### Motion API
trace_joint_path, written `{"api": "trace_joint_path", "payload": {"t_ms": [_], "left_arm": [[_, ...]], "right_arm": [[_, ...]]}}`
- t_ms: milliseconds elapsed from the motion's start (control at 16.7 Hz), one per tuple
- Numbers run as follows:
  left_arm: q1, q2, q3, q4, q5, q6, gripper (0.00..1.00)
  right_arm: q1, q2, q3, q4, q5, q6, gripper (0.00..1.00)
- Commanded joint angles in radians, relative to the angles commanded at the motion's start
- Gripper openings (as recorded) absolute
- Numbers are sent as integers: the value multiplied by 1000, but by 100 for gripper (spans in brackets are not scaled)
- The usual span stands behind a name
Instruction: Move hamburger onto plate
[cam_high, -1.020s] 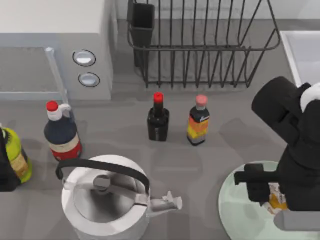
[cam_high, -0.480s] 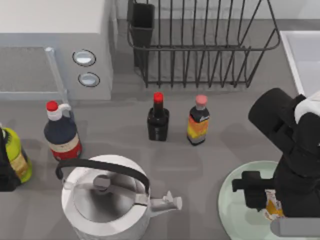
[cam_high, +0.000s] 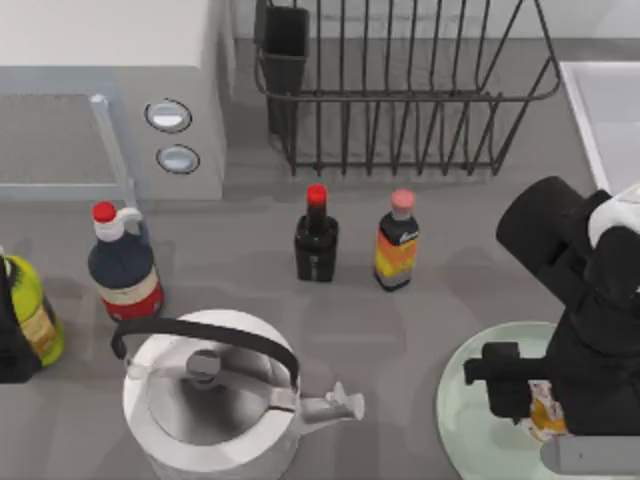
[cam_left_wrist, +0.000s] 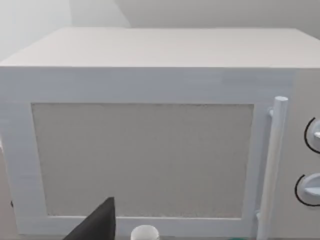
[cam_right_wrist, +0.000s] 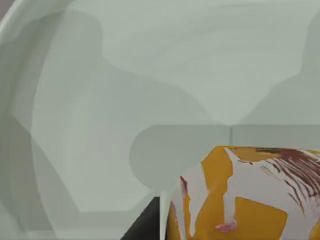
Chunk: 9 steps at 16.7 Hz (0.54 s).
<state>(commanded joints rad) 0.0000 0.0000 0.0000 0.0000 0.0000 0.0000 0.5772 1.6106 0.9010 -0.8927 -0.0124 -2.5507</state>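
Right gripper (cam_high: 545, 405) hangs over the plate (cam_high: 470, 400) at the lower right of the top view, with the hamburger (cam_high: 548, 408) between its fingers; whether they press it or only bracket it I cannot tell. In the right wrist view the hamburger (cam_right_wrist: 245, 195) sits just above the plate's (cam_right_wrist: 125, 90) pale floor. Left arm is parked at the left edge, its wrist camera facing the microwave (cam_left_wrist: 150, 150). Kettle (cam_high: 215, 400) stands at lower centre-left.
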Motion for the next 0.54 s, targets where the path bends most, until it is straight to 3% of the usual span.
{"api": "trace_joint_path", "payload": {"t_ms": [180,540], "left_arm": [[0,0,0,0,0,0,100],[0,0,0,0,0,0,100]], "right_arm": [[0,0,0,0,0,0,98],[0,0,0,0,0,0,100]]}}
